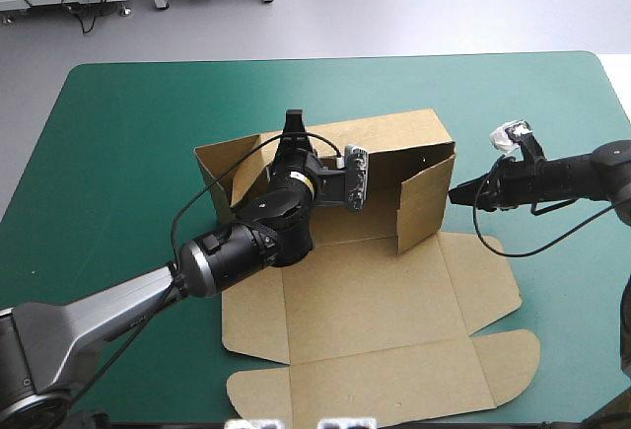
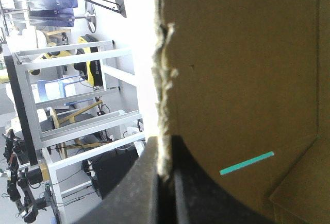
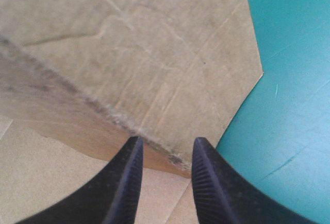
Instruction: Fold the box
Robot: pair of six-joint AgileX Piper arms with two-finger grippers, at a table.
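The teal-green tabletop (image 1: 128, 133), seen from above.
Its cover (image 1: 552, 104) lies smooth, with rounded far corners. A wide stretch of it runs past the left fingers (image 1: 294, 125) to the far edge and out to either side. Just beside and ahead of the right fingers (image 3: 211, 183) the same teal-green sheet shows plain, marked only by a few faint pale scratches.

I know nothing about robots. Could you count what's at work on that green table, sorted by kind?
Brown box: 1
Black grippers: 2 (left gripper, right gripper)
Total: 3
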